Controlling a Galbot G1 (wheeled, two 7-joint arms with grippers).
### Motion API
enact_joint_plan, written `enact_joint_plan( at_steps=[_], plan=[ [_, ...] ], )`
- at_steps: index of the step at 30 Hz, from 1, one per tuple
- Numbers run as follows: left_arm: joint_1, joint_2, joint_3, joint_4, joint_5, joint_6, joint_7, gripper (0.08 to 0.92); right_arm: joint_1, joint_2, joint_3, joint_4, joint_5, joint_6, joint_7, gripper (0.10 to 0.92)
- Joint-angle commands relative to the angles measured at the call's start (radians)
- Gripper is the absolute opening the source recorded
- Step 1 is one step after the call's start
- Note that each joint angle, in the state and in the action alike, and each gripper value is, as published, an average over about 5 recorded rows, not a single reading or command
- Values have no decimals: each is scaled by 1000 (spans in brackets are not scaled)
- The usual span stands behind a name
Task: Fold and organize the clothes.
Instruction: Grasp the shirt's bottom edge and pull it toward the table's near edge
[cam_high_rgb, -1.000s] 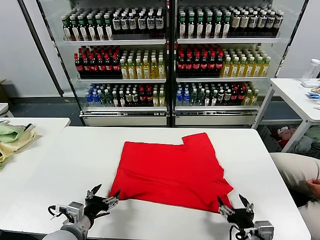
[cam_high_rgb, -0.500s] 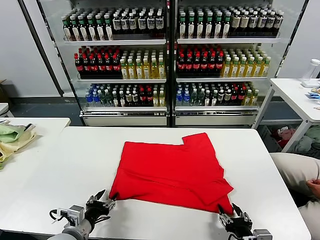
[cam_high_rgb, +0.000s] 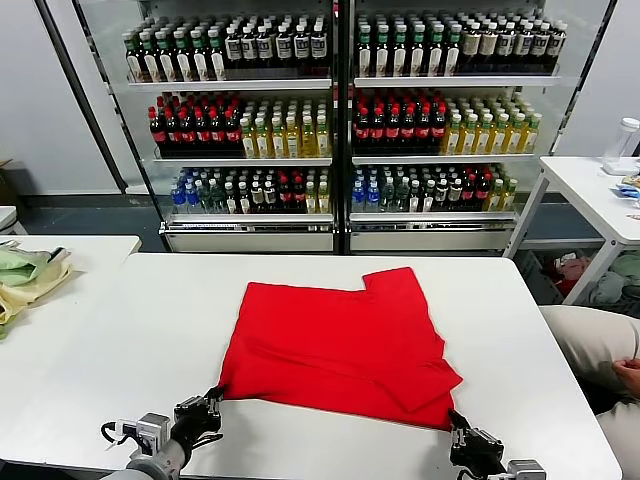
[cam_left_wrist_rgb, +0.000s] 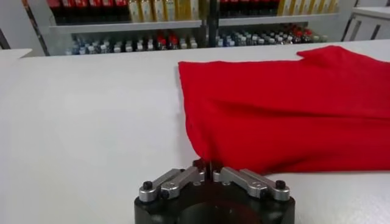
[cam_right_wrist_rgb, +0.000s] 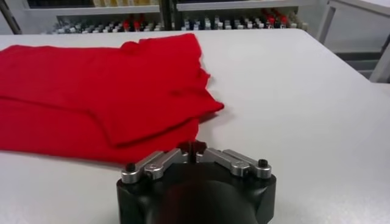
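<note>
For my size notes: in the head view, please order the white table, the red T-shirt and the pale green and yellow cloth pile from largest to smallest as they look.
1. White table, largest.
2. Bright red T-shirt.
3. Pale green and yellow cloth pile, smallest, though the picture edge cuts it off.

We find no text, brand, number or sign that we can read: the labels on the small plastic drink bottles (cam_high_rgb: 300, 130) in the glass-fronted cooler shelves are too small to make out.

Shop-like room: stocked drink coolers (cam_high_rgb: 340, 120).
</note>
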Motion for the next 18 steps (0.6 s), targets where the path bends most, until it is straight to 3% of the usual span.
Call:
enact_joint_plan(
  at_steps=[1, 6, 14, 18],
  plan=[
    [241, 72, -56, -215, -27, -9, -107, 90, -120, -26, 93, 89, 18, -13, -27, 115],
    [332, 92, -70, -243, -20, -16, -146, 90, -168, -16, 88, 100, -28, 7, -39, 115],
    [347, 92, -57, -248, 14, -4, -177, 96, -163, 1, 65, 98, -87, 10, -41, 124],
    [305, 81, -101, -281, 15, -5, -181, 165, -154, -5, 87, 160, -84, 0, -40, 206]
  ],
)
